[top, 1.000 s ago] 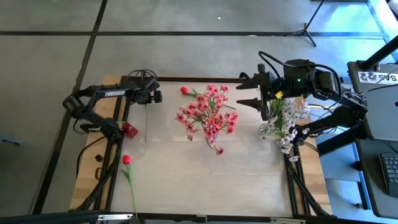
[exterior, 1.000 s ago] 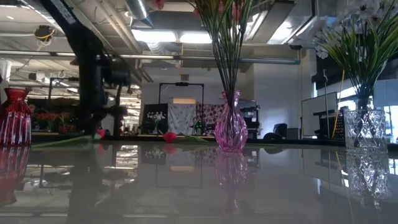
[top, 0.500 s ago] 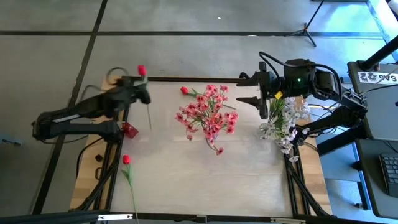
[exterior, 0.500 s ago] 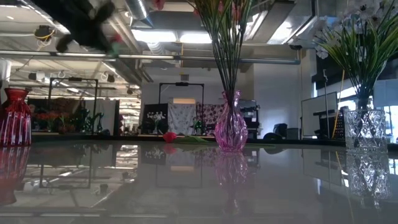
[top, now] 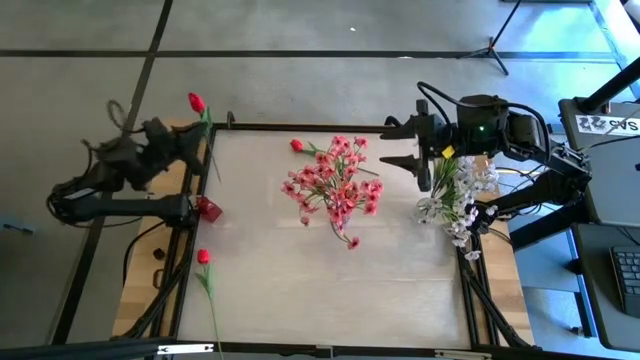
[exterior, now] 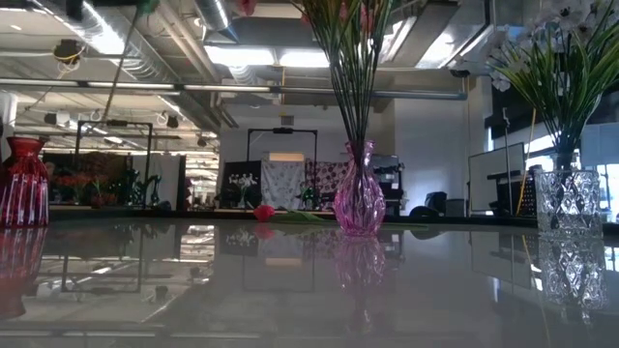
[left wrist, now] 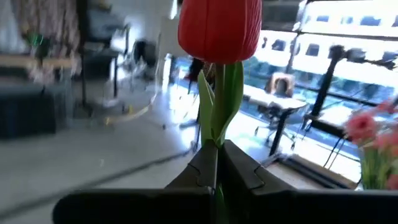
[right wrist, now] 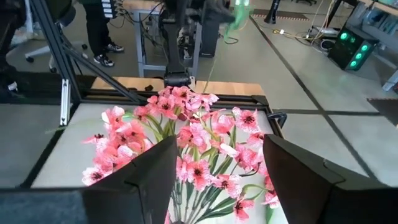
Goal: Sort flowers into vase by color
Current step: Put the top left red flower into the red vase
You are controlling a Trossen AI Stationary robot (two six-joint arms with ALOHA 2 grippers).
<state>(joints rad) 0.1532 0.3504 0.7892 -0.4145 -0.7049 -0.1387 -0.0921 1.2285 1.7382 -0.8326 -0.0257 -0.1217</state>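
My left gripper (top: 198, 136) hovers over the table's far left corner, shut on a red-budded flower (top: 196, 102) with a thin green stem (exterior: 118, 70). On the table lie a second red flower (top: 203, 257) near the left edge and a third (top: 297, 145) beside the pink bouquet. Pink flowers (top: 335, 185) stand in a pink vase (exterior: 358, 203), white flowers (top: 455, 195) in a clear vase (exterior: 569, 201). A red vase (exterior: 21, 184) stands at the left. My right gripper (right wrist: 217, 168) waits open above the far right, level with the pink blossoms. My left gripper pinches the flower's stem (left wrist: 216, 155) between its two fingers (left wrist: 245, 171), just under the leaves below the bud (left wrist: 219, 28). The fingers point about level and lie across the stem. The flower is lifted clear of the table, bud up, the long stem hanging slantwise below.
A black frame (top: 300, 128) runs round the white tabletop. The near part of the table (top: 340, 290) holds nothing but the lying red flower. The right arm (top: 500, 130) reaches in over the white bouquet.
My left gripper has risen from the table and drawn back toward the far left corner, tipping from pointing down to level. The red flower it holds has come off the table and turned upright, bud on top.
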